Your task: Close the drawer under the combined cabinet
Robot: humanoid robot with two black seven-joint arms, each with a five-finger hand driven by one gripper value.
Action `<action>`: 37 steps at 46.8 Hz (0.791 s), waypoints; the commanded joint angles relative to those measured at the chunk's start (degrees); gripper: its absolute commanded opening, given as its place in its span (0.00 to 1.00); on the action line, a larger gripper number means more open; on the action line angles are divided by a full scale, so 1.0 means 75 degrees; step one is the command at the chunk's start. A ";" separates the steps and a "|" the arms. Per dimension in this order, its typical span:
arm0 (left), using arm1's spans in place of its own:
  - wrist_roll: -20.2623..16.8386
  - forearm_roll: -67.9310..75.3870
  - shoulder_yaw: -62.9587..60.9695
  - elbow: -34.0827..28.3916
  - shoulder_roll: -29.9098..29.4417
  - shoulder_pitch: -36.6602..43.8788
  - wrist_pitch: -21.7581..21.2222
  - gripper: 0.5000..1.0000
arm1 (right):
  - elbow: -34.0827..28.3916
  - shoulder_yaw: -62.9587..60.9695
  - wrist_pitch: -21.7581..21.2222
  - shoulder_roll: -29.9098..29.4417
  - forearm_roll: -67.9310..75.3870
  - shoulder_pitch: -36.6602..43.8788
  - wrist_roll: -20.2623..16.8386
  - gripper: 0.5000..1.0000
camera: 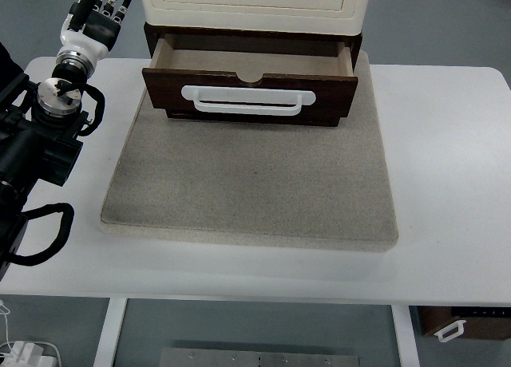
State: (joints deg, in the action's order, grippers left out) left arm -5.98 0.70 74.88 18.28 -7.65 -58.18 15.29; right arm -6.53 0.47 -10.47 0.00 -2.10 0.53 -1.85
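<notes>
— Drawer (250,92) status?
— We are seeing it standing pulled out under the cream cabinet (254,1), right of our left hand (96,20), whose fingers are stretched out open, gripping nothing.

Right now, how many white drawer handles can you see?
2. One handle is on the front of the open drawer under the cabinet. A second handle shows at the bottom right, below the table edge. Others may be hidden.

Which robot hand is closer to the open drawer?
The left hand. It is up beside the drawer's left end, not touching it. The right hand is not in the picture at all.
</notes>
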 commanded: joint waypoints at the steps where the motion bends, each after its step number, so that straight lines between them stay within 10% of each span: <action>1: 0.0000 0.0000 0.0000 0.0012 0.0000 0.0000 0.0012 1.00 | 0.0003 -0.0003 0.0001 0.0000 -0.0001 0.0000 0.0000 0.90; 37: 0.0000 -0.0070 0.0000 0.0117 -0.0469 -0.0035 0.0152 1.00 | -0.0009 -0.0003 0.0001 0.0000 -0.0001 0.0000 0.0000 0.90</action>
State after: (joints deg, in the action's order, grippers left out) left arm -5.93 0.16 74.88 19.07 -10.81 -58.25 16.33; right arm -6.51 0.47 -10.45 0.00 -2.10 0.52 -1.85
